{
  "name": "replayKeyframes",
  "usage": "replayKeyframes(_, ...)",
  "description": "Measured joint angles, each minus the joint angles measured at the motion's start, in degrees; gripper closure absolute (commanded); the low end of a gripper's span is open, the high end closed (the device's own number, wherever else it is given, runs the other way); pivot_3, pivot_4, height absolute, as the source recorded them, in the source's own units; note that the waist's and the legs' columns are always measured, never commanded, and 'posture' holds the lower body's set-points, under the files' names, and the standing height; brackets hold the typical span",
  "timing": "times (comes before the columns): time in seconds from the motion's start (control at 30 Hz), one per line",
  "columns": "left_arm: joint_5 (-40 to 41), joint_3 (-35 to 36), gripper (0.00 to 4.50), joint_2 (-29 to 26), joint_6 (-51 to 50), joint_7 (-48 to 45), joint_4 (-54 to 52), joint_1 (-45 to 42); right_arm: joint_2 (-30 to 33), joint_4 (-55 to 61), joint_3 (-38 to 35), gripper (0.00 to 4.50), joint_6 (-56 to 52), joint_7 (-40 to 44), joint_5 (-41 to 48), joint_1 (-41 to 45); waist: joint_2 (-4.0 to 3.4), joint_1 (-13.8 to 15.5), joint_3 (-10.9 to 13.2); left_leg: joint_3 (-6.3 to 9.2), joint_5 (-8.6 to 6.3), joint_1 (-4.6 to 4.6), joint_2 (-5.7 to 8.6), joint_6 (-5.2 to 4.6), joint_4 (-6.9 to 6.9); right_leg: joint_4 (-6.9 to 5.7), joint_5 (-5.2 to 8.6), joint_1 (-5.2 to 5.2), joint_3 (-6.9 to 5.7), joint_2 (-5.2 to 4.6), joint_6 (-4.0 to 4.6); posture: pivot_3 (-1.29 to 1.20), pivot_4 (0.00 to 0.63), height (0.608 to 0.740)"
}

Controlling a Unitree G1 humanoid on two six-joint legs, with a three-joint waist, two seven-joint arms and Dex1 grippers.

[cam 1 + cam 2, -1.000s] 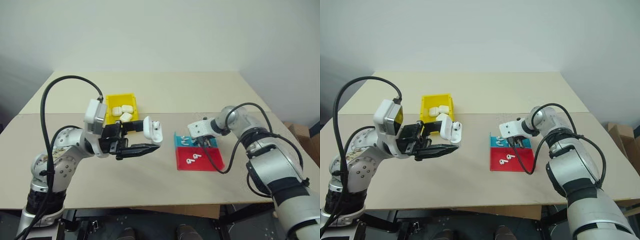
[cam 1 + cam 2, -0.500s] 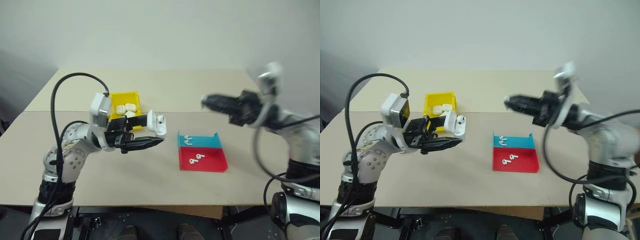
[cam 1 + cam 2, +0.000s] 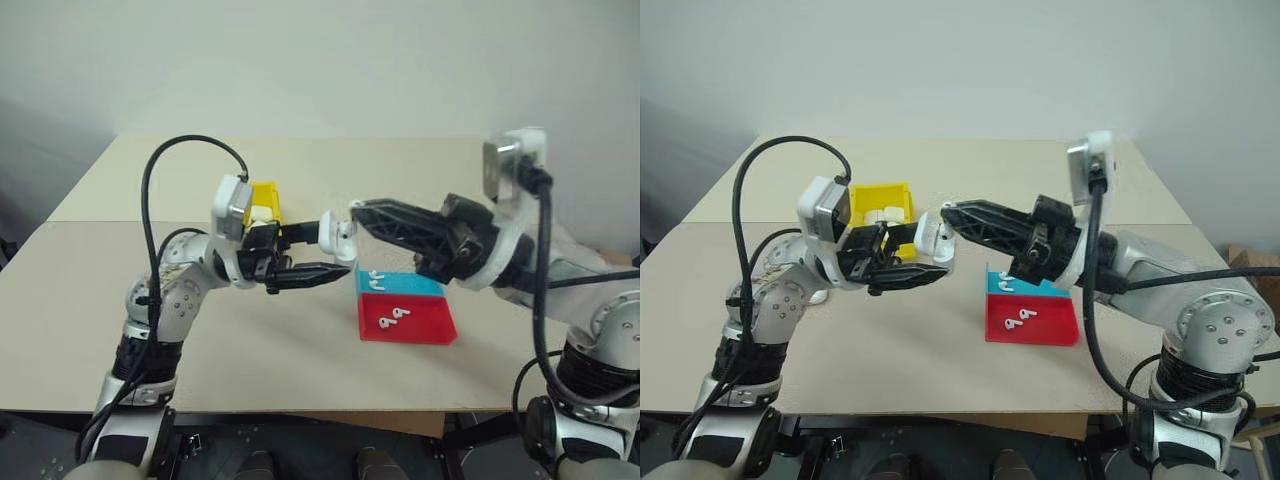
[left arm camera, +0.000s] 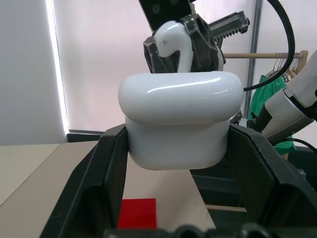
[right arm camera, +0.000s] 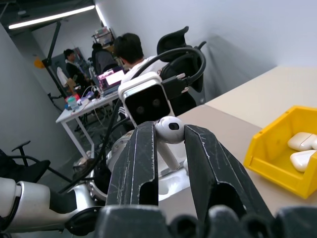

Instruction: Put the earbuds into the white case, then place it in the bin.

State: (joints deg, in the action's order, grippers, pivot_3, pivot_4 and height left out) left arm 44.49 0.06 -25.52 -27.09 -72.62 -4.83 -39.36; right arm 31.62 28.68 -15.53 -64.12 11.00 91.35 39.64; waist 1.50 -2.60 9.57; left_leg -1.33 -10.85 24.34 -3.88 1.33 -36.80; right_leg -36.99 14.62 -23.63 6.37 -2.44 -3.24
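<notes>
Since a second before, my right arm had swung up off the trays and across toward the left one. Its right gripper [image 5: 164,148] came in with the two black fingers clamped on a tiny glossy white earbud [image 5: 169,130], holding it just above the small smooth white plastic case [image 4: 179,118]. My left gripper [image 4: 179,163] had its jaws closed on that case, gripping it by both sides above the beige tabletop [image 3: 250,340], in the middle between the two arms. Further earbuds stayed behind: two lay on the flat blue tray [image 3: 405,285] and two on the flat red tray [image 3: 420,322], which touched each other just below the right arm. Behind the left wrist sat the small bright yellow plastic bin [image 5: 277,161], with three more white cases inside it.
</notes>
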Motion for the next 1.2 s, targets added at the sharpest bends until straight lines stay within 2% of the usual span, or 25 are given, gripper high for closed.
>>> replayKeyframes(0.2,-1.5,0.0,1.74,0.6,0.9,-0.5,0.9,-0.2,2.1,0.1,3.8,3.88,1.9,1.8,-0.7,-0.6,0.00,0.0,0.0,0.00,0.00,0.00,0.00,0.00,0.00,0.00,0.00,-0.01,0.00,0.00,0.00,0.00,0.150,0.740)
replayKeyframes(0.57,-1.7,0.0,1.74,0.8,0.9,-0.7,0.9,-0.2,5.8,2.1,5.6,3.88,5.6,7.7,-5.2,-2.9,0.01,0.0,0.0,0.00,0.00,0.06,0.00,0.00,0.00,0.00,0.00,-0.07,0.00,0.00,0.00,0.00,0.150,0.740)
replayKeyframes(0.8,-2.4,0.2,1.74,0.7,0.9,-0.4,0.9,-0.2,7.0,3.0,6.5,1.57,7.3,11.2,-9.2,-3.3,0.01,0.1,0.0,0.00,0.00,0.07,0.00,0.00,0.00,0.01,0.00,-0.07,0.01,0.00,-0.01,0.00,0.150,0.740)
replayKeyframes(1.0,-2.4,0.2,1.74,0.7,0.9,-0.3,0.9,-0.2,9.9,3.1,6.0,1.57,7.5,13.7,-10.1,-4.1,0.02,0.1,0.0,0.00,0.00,0.07,0.00,0.00,0.00,0.01,0.00,-0.07,0.00,0.00,0.00,0.00,0.150,0.740)
replayKeyframes(1.17,-2.7,0.2,1.74,0.8,1.1,-0.7,1.2,-0.2,14.8,1.8,3.0,1.57,7.5,19.5,-6.8,-4.7,0.03,0.1,0.0,0.00,0.00,0.06,0.00,0.00,0.00,0.01,0.00,-0.07,0.01,0.00,0.00,0.00,0.150,0.740)
replayKeyframes(1.2,-2.8,0.2,1.74,0.8,1.2,-0.7,1.4,-0.2,15.9,1.8,2.4,1.84,7.5,21.0,-6.6,-4.7,0.03,0.1,0.0,0.00,0.00,0.06,-0.01,0.00,0.00,0.01,0.00,-0.07,0.00,0.01,0.00,0.00,0.150,0.740)
